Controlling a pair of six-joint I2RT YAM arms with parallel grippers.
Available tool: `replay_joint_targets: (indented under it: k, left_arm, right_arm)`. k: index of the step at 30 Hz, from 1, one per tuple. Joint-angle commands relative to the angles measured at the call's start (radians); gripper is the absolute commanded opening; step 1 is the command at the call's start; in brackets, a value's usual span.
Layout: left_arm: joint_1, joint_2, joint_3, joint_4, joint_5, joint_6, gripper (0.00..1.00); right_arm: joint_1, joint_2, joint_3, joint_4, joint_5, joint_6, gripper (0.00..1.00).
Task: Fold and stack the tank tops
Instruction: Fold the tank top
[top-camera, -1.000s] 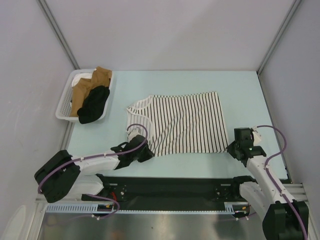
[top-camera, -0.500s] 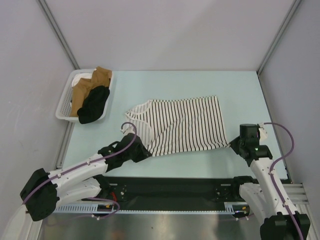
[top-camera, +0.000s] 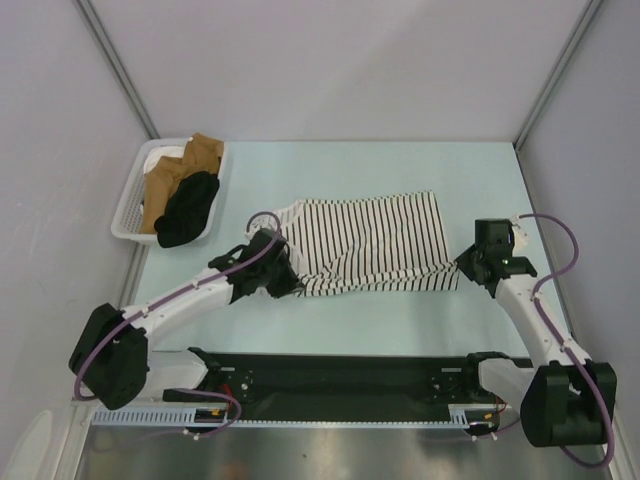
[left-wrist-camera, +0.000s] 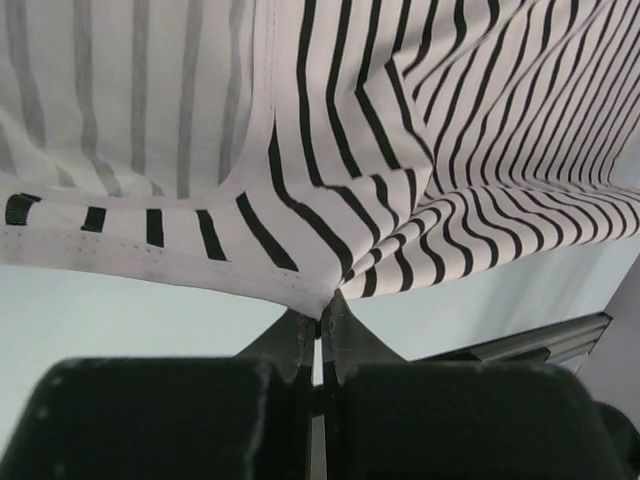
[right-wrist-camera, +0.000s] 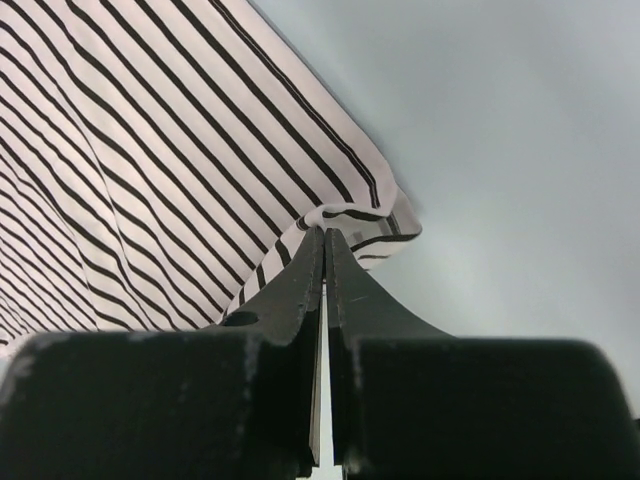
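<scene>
striped tank top (top-camera: 370, 240) pinched at both near corners

overhead view: the striped tank top, white w/ thin black lines, is spread in the middle of a pale blue-green table (top-camera: 400, 325). its scooped neck end points left & its straight hem points right. the left gripper (top-camera: 284, 284) sits at the near left corner of the cloth & the right gripper (top-camera: 467, 266) at the near right corner, one arm reaching in from each side.

left wrist view: two black fingers (left-wrist-camera: 288, 340) are pressed together w/ almost no gap, a stitched edge of the striped cloth nipped btwn their tips. the fabric rises & fans away from the pinch in soft ripples, w/ the table showing below the edge.

right wrist view: the jaws are squeezed tight on a small curled corner at the hem. the rest of the cloth stretches off to the left, w/ bare table to the right.

far left of the table: a white slatted basket (top-camera: 126, 212) holds the black tank top (top-camera: 188, 210), bunched up at its near end. beside it lie tan cloth (top-camera: 165, 182) & sth white (top-camera: 160, 157) at the far end. the basket stands well apart from the striped tank top
</scene>
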Motion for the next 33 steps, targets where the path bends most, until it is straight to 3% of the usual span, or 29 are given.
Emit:
replay_joint_targets:
  k: [1,20,22,23,25,26,27,28,29,32,33]
  left_arm:
    - [0.036,0.067,0.106,-0.097,0.025,0.057,0.00]
    - [0.183,0.371,0.350,-0.122,0.017,0.175,0.00]
    - [0.189,0.432,0.377,-0.122,0.026,0.202,0.02]
    - [0.189,0.451,0.405,-0.122,0.022,0.215,0.06]
    - [0.191,0.488,0.434,-0.134,-0.012,0.248,0.13]
    - [0.191,0.505,0.448,-0.131,-0.026,0.262,0.34]
    - [0.192,0.506,0.445,-0.123,-0.034,0.276,0.46]
    - [0.192,0.502,0.443,-0.122,-0.078,0.287,0.56]
    - [0.192,0.496,0.446,-0.135,-0.118,0.287,0.81]
    - [0.194,0.430,0.442,-0.164,-0.192,0.304,0.96]
    - [0.194,0.387,0.443,-0.172,-0.202,0.310,0.96]
  right_arm:
    - [-0.007,0.078,0.080,0.095,0.001,-0.021,0.00]
    - [-0.011,0.479,0.281,0.225,0.048,-0.003,0.00]
    - [-0.013,0.532,0.298,0.242,0.047,-0.004,0.04]
    - [-0.011,0.554,0.310,0.237,0.054,-0.001,0.07]
    - [-0.015,0.607,0.339,0.262,0.037,-0.018,0.32]
    - [-0.013,0.626,0.355,0.273,0.022,-0.038,0.44]
    - [-0.013,0.643,0.394,0.261,0.022,-0.047,0.70]
    - [-0.011,0.667,0.414,0.253,0.020,-0.061,0.73]
    - [-0.011,0.672,0.428,0.245,0.022,-0.075,0.73]
    - [-0.015,0.660,0.448,0.303,-0.016,-0.130,0.73]
    - [-0.015,0.657,0.448,0.323,-0.038,-0.180,0.71]
